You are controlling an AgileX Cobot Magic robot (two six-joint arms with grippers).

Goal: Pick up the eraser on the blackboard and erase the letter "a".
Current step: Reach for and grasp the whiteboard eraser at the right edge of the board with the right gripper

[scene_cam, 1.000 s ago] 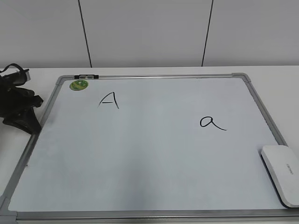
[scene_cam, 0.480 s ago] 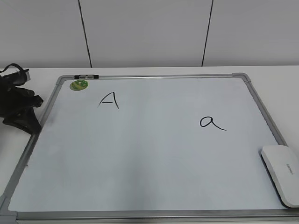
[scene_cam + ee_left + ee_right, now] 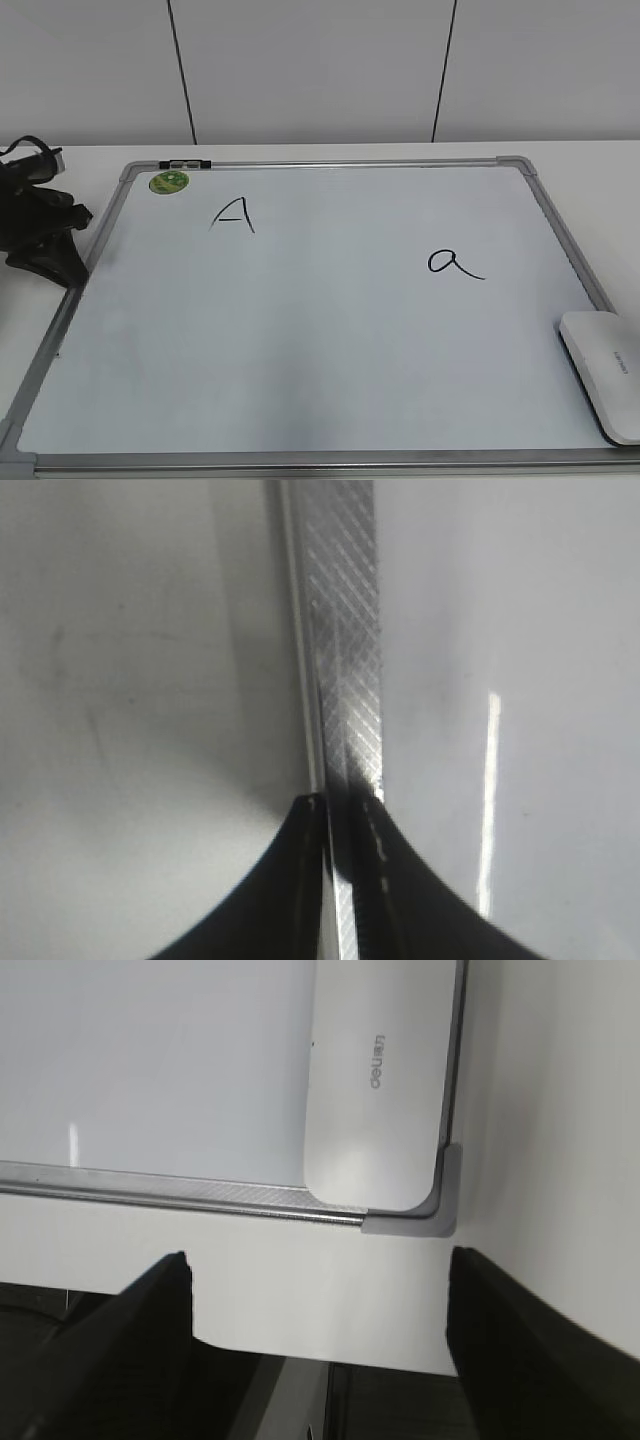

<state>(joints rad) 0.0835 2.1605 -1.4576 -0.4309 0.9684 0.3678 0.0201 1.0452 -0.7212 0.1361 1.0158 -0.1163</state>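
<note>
The blackboard (image 3: 300,330) is a white board with a grey frame lying flat on the table. The letter "a" (image 3: 452,264) is written in black on its right half. The white eraser (image 3: 607,368) lies at the board's front right corner; it also shows in the right wrist view (image 3: 375,1090). My right gripper (image 3: 318,1295) is open and empty, over the table's front edge short of that corner; it is out of the exterior view. My left gripper (image 3: 45,235) rests at the board's left frame (image 3: 345,650), its jaws (image 3: 345,805) shut on its edge.
A capital "A" (image 3: 232,214) is written on the board's left half, below a round green sticker (image 3: 169,182). The board's grey corner cap (image 3: 445,1210) lies just past the eraser. The table's front edge (image 3: 300,1345) lies below the right gripper.
</note>
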